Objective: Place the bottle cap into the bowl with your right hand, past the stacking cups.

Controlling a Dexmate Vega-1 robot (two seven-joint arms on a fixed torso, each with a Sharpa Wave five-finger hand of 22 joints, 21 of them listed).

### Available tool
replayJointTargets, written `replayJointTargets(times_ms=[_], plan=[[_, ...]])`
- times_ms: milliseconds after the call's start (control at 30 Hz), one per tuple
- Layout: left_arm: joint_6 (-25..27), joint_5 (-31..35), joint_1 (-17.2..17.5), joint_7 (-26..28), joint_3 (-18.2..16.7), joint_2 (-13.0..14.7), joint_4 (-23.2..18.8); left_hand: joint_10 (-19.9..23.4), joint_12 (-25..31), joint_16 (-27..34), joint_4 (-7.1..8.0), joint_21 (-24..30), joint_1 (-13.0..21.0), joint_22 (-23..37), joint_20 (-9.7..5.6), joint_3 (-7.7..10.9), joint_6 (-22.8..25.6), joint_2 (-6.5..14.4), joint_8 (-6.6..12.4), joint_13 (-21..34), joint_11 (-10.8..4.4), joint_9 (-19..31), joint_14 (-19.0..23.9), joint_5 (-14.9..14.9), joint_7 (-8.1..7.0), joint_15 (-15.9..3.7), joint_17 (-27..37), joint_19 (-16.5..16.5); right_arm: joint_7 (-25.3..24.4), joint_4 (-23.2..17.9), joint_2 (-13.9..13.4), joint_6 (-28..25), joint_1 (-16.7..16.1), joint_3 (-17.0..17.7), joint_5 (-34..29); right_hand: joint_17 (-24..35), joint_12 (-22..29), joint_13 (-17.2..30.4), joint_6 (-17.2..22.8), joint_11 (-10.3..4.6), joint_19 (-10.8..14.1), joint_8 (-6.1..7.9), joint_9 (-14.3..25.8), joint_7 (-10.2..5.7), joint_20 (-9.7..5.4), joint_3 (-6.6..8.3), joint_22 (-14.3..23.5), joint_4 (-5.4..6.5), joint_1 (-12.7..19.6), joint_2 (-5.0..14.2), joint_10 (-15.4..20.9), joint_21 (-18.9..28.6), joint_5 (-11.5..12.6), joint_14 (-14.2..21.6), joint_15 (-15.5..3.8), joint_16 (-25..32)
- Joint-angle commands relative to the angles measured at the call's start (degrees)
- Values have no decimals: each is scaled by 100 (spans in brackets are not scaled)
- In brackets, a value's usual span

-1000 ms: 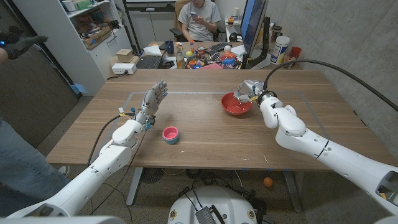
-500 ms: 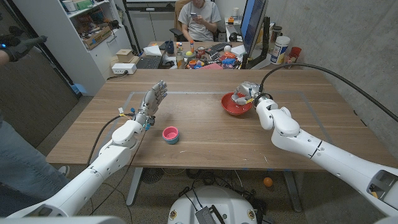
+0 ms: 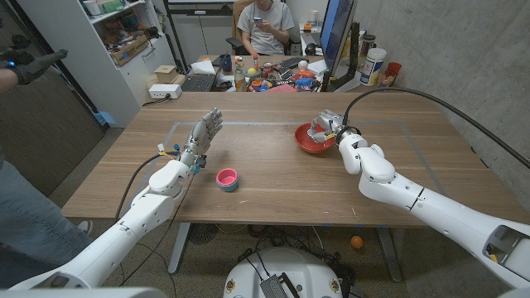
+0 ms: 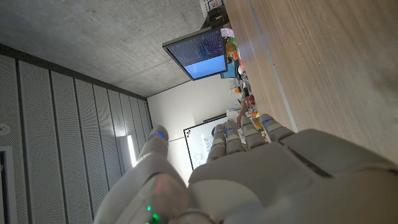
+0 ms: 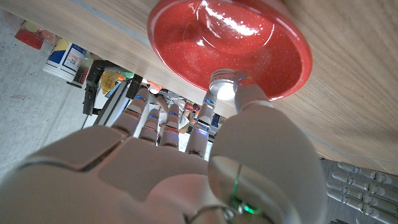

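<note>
The right hand hovers over the red bowl at the far side of the desk, pinching the pale bottle cap just above the bowl's hollow, judging by the wrist view. The carry past the pink stacking cups looks done; only the release remains. The left hand is held level, fingers apart, holding nothing

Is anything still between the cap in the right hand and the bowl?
Nothing visible. The right hand holds the bottle cap right at the rim of the red bowl. The stacking cups sit well off toward the left arm's side, out of the path.
</note>
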Motion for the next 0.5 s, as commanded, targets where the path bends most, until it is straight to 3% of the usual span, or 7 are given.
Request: replayJointTargets(times_ms=[33,67,100,333,500], plan=[[26,3,45,68,-18,19,-34,8,27,34,-18,35,66,16,-4,23,45,9,45,24,-11,29,-42,12,-17,16,12,-12,125,276,89,-44,148,-117,27,-7,-2,9,207,13,-115,25,-24,-140,101,40,31,-40,42,-67,-38,-38,23,-165,56,0],[23,6,47,74,-19,18,-34,8,27,35,-18,34,66,16,-6,22,45,9,45,24,-10,29,-42,12,-15,17,12,-13,164,297,96,-57,169,-125,43,-7,1,9,210,15,-131,23,-27,-141,118,41,30,-42,45,-72,-36,-40,24,-184,65,-2],[28,4,50,81,-20,18,-39,5,26,35,-18,35,67,16,-4,22,46,9,45,24,-8,30,-41,12,-16,17,12,-12,189,323,108,-82,188,-140,40,-7,-80,-16,236,56,-198,2,-56,-136,148,58,31,-50,64,-99,-345,-24,29,-228,63,32],[24,8,61,102,-24,12,-46,7,26,35,-17,35,69,16,-6,21,45,9,44,24,-2,30,-43,11,-16,17,13,-14,142,456,130,-120,228,-190,82,-12,-54,-41,502,146,-290,63,-103,-52,194,74,29,-57,79,-151,-421,-15,36,-388,125,24],[28,12,60,107,-17,3,-36,2,24,37,-17,35,70,16,-3,20,46,8,43,24,-17,30,-37,11,-18,21,13,-16,127,517,144,-176,249,-214,121,-15,-64,-70,678,131,-550,77,-164,-45,217,97,26,-55,90,-197,-583,-54,47,-666,100,0]])
